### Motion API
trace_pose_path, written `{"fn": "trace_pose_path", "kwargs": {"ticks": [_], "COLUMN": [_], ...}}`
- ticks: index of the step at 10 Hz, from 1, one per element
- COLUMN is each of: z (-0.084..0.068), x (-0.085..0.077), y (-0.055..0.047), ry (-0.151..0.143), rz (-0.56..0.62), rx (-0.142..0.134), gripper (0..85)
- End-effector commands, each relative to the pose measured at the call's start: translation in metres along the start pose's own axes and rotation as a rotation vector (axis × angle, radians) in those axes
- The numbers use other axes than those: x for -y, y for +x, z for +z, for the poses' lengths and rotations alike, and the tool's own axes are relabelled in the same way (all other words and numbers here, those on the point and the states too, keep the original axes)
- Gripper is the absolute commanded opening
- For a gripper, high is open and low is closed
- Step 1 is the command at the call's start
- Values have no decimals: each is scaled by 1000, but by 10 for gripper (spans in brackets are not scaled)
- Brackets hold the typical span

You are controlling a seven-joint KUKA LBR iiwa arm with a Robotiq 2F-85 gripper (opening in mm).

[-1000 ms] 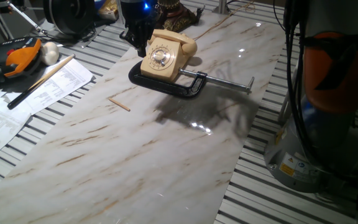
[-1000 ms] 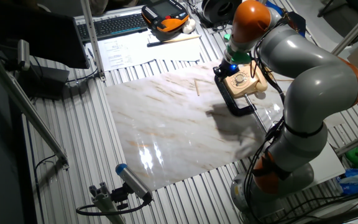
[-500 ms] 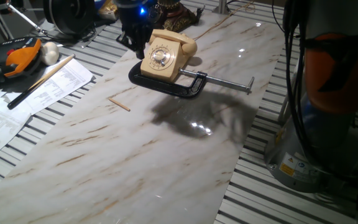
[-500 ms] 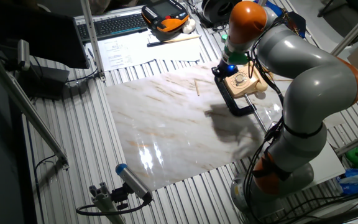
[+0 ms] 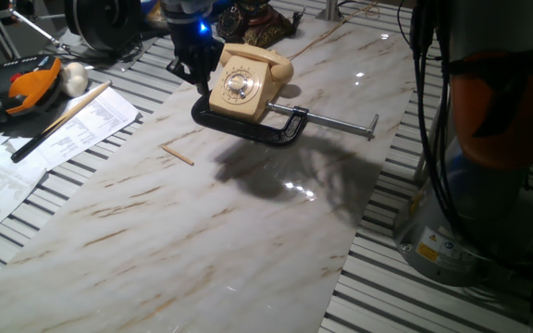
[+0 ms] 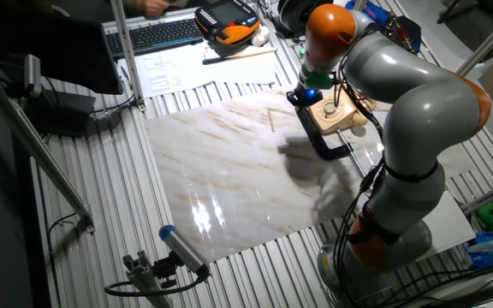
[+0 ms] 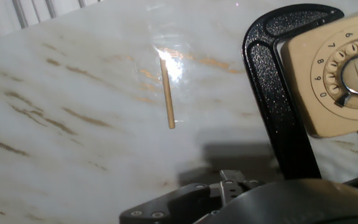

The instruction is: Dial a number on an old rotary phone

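Two high fixed views from adjacent table sides, close downward hand view, all sharing the phone (image 5: 245, 81).

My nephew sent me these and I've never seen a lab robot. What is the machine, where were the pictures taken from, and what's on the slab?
It is one jointed robot arm, grey with orange caps. Two pictures come from fixed cameras on different sides of the table; the third is from a camera on the arm's hand, looking down. On the marble slab sits a cream rotary phone, held by a black C-clamp, with a thin wooden stick nearby. The gripper hovers beside the phone, holding nothing that I can see; its fingers are shut.
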State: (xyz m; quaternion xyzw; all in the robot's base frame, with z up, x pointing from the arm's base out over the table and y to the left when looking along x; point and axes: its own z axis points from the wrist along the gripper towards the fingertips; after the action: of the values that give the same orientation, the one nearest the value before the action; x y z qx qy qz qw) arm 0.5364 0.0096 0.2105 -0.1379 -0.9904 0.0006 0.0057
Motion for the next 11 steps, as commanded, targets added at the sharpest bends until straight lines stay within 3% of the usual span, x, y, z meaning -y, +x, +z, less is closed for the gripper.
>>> {"fn": "trace_pose_path", "kwargs": {"ticks": [1,6,8,11], "z": [0,0,1,1], "x": [0,6,7,7], "y": [-2,-18,-19,-20], "ry": [-6,10,5,0], "rz": [-3,7,16,18], "rx": [-1,-4,-28,-41], "gripper": [0,0,0,0]}}
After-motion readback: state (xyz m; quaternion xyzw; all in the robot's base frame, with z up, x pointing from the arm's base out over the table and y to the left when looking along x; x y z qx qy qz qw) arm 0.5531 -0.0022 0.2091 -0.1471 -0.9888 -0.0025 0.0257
